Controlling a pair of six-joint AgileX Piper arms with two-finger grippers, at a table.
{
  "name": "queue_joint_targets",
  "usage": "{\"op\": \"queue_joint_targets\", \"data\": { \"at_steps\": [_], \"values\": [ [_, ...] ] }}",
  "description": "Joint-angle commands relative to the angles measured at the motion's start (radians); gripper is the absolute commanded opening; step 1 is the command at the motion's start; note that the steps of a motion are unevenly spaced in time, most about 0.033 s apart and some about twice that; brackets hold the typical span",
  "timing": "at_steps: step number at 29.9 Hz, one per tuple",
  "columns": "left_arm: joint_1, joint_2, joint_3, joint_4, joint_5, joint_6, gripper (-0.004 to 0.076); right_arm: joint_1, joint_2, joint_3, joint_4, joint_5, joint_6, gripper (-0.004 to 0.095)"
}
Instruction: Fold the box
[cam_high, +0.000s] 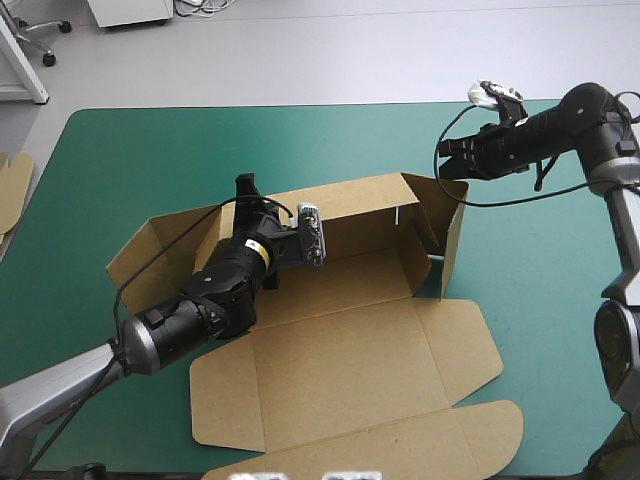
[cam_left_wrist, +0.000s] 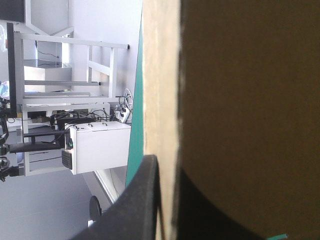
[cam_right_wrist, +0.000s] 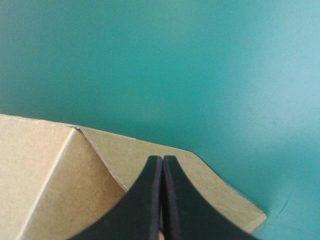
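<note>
- The brown cardboard box (cam_high: 350, 365), a cut sheet partly raised, sits mid-bench on the teal-green cover (cam_high: 150, 150).
- Its long rear wall (cam_high: 360, 205) stands upright on the 12 o'clock side. A short side wall (cam_high: 455, 245) stands at the 3 o'clock end.
- The wide front panels (cam_high: 400, 440), with rounded flaps at their ends, lie flat toward 6 o'clock, out to the bench's near edge.
- At the 9 o'clock end a side flap (cam_high: 150, 255) splays outward, not raised into a wall.
- The left claw (cam_high: 245, 188), with black fingers, comes in from 7 o'clock and meets the rear wall near its 9 o'clock end.
- In its wrist view the left claw (cam_left_wrist: 167, 167) pinches the board. The sheet's pale cut edge runs between the two fingers (cam_left_wrist: 142, 200), one on each face, all but closed on it.
- A strip of the cover (cam_left_wrist: 135, 150) shows beside the board (cam_left_wrist: 240, 100).
- The right claw (cam_high: 447, 160) hangs at the box's 1 o'clock corner, just above the top of the corner flap.
- In its wrist view the right claw (cam_right_wrist: 163, 159) is pressed together into one pointed arch, with no board seen between the fingers.
- The box's corner fold (cam_right_wrist: 45, 170) lies under it, with bare cover (cam_right_wrist: 200, 60) ahead. I cannot tell whether the tips touch the board.
- A piece of spare brown board (cam_high: 12, 185) shows at the bench's 9 o'clock edge.
</note>
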Motion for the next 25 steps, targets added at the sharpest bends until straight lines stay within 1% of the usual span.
{"op": "queue_joint_targets", "data": {
  "at_steps": [1,5,8,11,15,18,21,25],
  "values": [
    [-0.005,-0.018,-0.006,-0.059,0.025,-0.023,-0.0014,-0.004,-0.062,0.021,0.032,-0.01,-0.021,-0.0033],
    [-0.005,-0.018,-0.006,-0.059,0.025,-0.025,-0.0014,-0.004,-0.08,0.081,0.038,-0.023,-0.047,-0.0034],
    [-0.005,-0.018,-0.006,-0.059,0.025,-0.027,-0.0014,-0.004,-0.11,0.129,0.083,-0.057,-0.099,-0.0034],
    [-0.005,-0.018,-0.006,-0.059,0.021,-0.027,-0.0014,-0.004,-0.134,0.168,0.08,-0.072,-0.135,-0.0033],
    [-0.005,-0.018,-0.006,-0.067,0.015,-0.029,-0.0014,-0.004,-0.164,0.252,0.123,-0.108,-0.207,-0.0033],
    [-0.005,-0.018,-0.006,-0.067,0.015,-0.029,-0.0014,-0.004,-0.187,0.328,0.161,-0.126,-0.278,-0.0033],
    [-0.005,-0.018,-0.006,-0.071,0.015,-0.029,-0.0014,-0.004,-0.219,0.405,0.197,-0.169,-0.361,-0.0033],
    [-0.005,-0.018,-0.006,-0.09,0.009,-0.029,-0.0014,-0.004,-0.274,0.496,0.275,-0.217,-0.522,-0.0033]
  ]
}}
